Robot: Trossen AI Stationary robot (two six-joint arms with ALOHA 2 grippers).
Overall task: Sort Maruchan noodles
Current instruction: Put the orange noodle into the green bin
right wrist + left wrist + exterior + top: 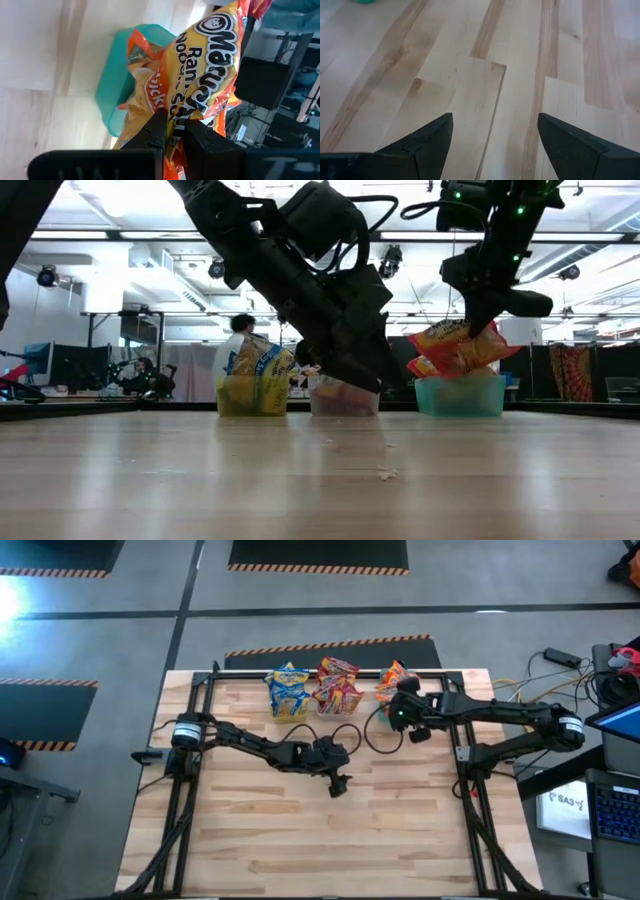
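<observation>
Left end effector (492,145) spread over table; right end effector (172,132) pinching orange packet (200,85).

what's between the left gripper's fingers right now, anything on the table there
Nothing. In the left wrist view the left gripper stands open over bare wooden table, no noodle packet between its fingers.
</observation>
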